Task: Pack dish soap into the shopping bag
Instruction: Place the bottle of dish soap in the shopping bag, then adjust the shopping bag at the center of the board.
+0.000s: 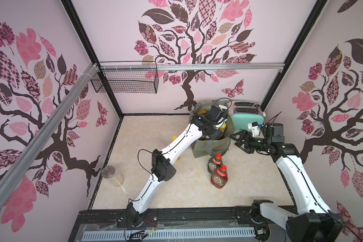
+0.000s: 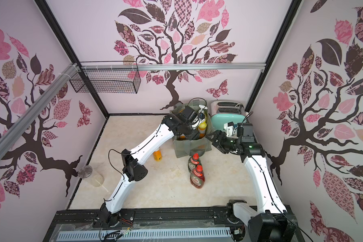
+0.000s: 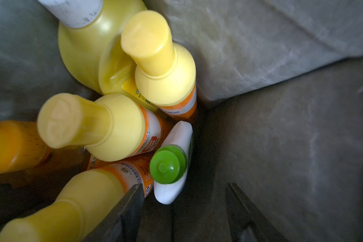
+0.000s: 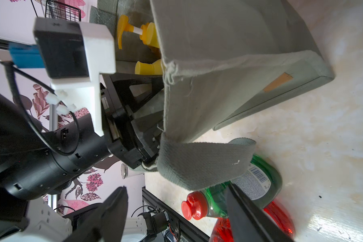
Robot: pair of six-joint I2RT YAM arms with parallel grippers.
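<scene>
My left gripper (image 3: pixel 184 209) reaches down inside the grey-green shopping bag (image 1: pixel 210 147), open and empty. Just beyond its tips stands the white green-capped bottle (image 3: pixel 170 167). Also in the bag are three small orange yellow-capped bottles (image 3: pixel 159 69), the big yellow bottle (image 3: pixel 80 54) and an orange one (image 3: pixel 8 146). In both top views, my right gripper (image 1: pixel 239 139) hangs open beside the bag's right wall, holding nothing. The green Fairy bottle (image 1: pixel 215 163) and red Fairy bottle (image 1: pixel 219 178) stand on the table in front of the bag. One small orange bottle (image 2: pixel 157 155) stands under my left arm.
A mint toaster (image 1: pixel 247 115) sits to the right of the bag in the back right corner. A glass jar with a metal lid (image 1: pixel 112 176) stands by the left wall. A black wire basket (image 1: pixel 126 79) hangs on the back rail.
</scene>
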